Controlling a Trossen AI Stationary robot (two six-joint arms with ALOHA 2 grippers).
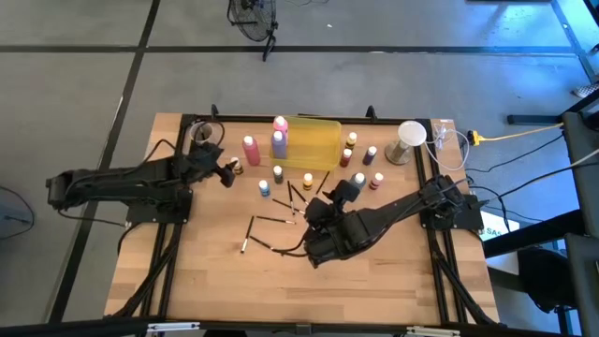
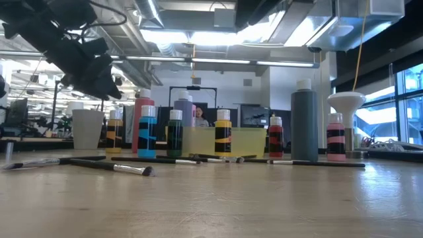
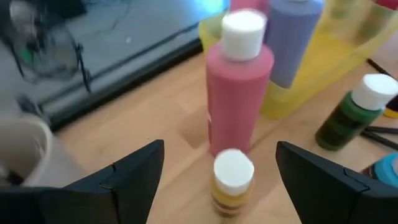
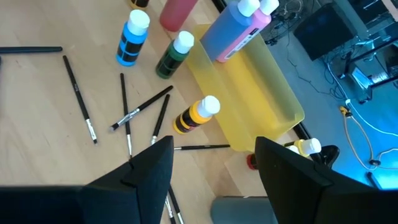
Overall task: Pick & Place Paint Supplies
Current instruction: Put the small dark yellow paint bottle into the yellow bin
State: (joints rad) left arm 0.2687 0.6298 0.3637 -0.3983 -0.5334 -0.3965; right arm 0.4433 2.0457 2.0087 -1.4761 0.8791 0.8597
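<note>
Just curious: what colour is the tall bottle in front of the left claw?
Pink, with a white cap; clearest in the left wrist view.

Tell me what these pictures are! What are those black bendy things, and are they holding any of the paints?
Those are two robot arms, each ending in a two-finger pincher called a gripper. One picture looks down from above the wooden table, one peeks across it from table height, and two come from little cameras on the arms' wrists.

On the table stand a see-through yellow tray, a tall pink bottle, a purple bottle, lots of small white-capped paint bottles and some thin brushes lying flat.

Neither arm holds anything. The left gripper is open, with a small yellow bottle a little way beyond its fingertips. The right gripper is open too, hovering above the brushes.
</note>
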